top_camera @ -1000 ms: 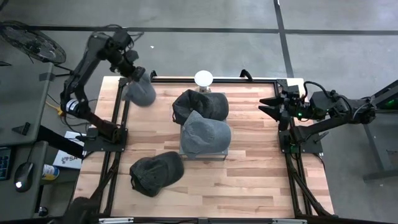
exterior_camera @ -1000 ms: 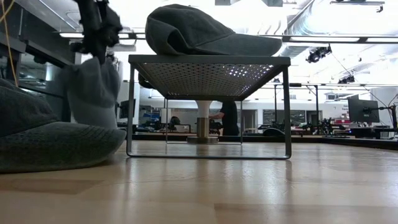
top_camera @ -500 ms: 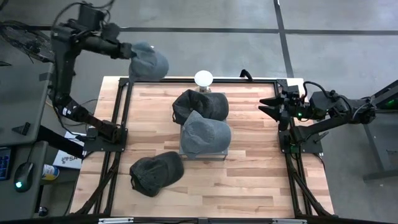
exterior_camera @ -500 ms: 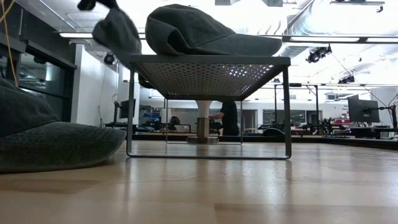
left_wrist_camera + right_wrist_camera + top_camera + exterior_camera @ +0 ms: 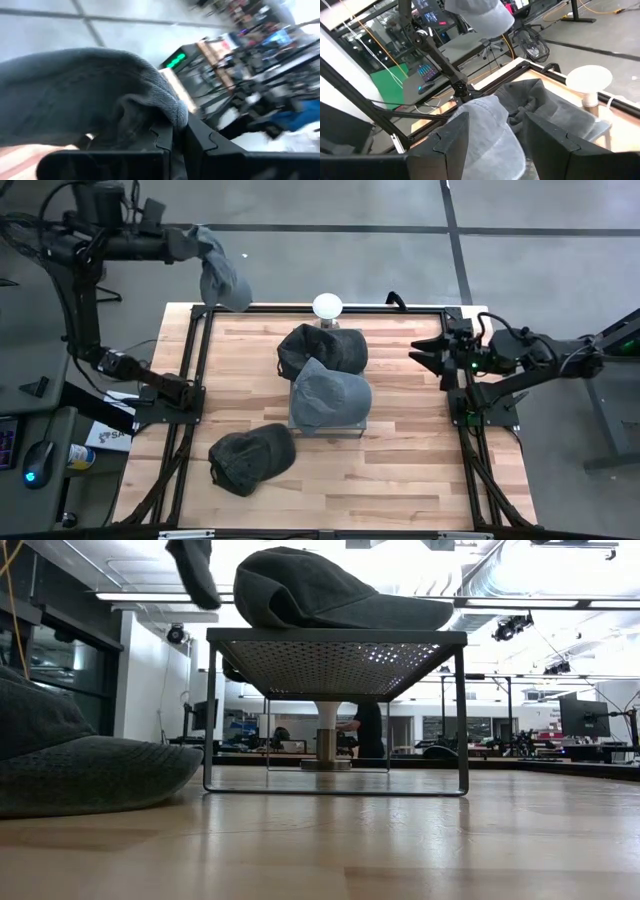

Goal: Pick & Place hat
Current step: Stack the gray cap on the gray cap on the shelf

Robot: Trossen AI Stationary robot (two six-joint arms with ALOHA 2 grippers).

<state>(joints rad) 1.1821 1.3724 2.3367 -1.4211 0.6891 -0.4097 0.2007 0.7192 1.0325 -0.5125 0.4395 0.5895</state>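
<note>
My left gripper (image 5: 192,242) is shut on a light grey cap (image 5: 223,277), held high over the table's far left corner. The cap also shows at the top of the low view (image 5: 194,570) and covers the left and middle of the left wrist view (image 5: 80,95). My right gripper (image 5: 424,352) is open and empty at the table's right edge, and its own view (image 5: 492,125) looks across the table. A grey cap (image 5: 330,395) lies on a mesh rack (image 5: 335,640) at mid-table. A dark cap (image 5: 322,348) lies behind it. Another dark cap (image 5: 250,457) lies at the near left. My left gripper pinches a bunched edge of the cap's cloth (image 5: 169,111) between its two fingers (image 5: 161,136). How many layers it has, I cannot tell. The cap hangs below the gripper, slack, lifted well clear of the table.
A white round-topped stand (image 5: 327,305) stands at the middle of the far edge. Black frame rails (image 5: 200,360) run along the table's left and right sides. Bare wood (image 5: 400,470) lies at the near right.
My left gripper has risen and drawn back toward the table's far left corner with the cap still in its hold. The cap has gone from hanging low over that corner to swinging high above it, and only its lower part still shows in the low view.
</note>
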